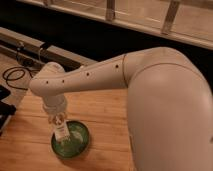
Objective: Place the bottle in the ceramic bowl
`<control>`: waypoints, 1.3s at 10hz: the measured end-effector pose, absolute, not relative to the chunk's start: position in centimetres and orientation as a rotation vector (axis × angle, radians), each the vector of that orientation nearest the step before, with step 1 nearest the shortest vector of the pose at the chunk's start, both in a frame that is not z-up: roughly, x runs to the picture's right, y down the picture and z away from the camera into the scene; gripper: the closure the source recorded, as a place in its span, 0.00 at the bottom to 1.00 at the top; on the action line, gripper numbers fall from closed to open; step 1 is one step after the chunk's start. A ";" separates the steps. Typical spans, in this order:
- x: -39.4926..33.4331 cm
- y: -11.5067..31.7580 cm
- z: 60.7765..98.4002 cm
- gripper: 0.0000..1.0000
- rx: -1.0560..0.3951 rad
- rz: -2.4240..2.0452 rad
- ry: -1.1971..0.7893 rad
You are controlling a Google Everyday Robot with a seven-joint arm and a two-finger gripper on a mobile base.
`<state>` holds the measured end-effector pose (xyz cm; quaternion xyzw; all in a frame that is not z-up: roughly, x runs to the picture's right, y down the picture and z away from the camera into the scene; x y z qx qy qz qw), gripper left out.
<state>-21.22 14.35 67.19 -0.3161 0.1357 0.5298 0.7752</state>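
Note:
The green-glazed ceramic bowl (71, 140) sits on the wooden table near its front. My white arm reaches in from the right and ends in the gripper (56, 119), which hangs just above the bowl's left half. The small pale bottle (61, 129) with a whitish label hangs upright from the gripper, its lower end over or just inside the bowl. The gripper is shut on the bottle's top.
The wooden table (105, 112) runs left and right of the bowl. A black cable (12, 76) coils on the floor at the left. A dark object (4, 112) sits at the table's left edge. A metal rail (60, 55) runs behind the table.

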 end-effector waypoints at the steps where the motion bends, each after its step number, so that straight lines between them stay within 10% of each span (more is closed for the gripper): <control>1: -20.3 15.6 66.7 1.00 -0.692 1.159 0.317; 5: -19.4 17.3 66.6 0.89 -0.715 1.172 0.348; 13: -19.4 17.3 66.7 0.20 -0.716 1.172 0.350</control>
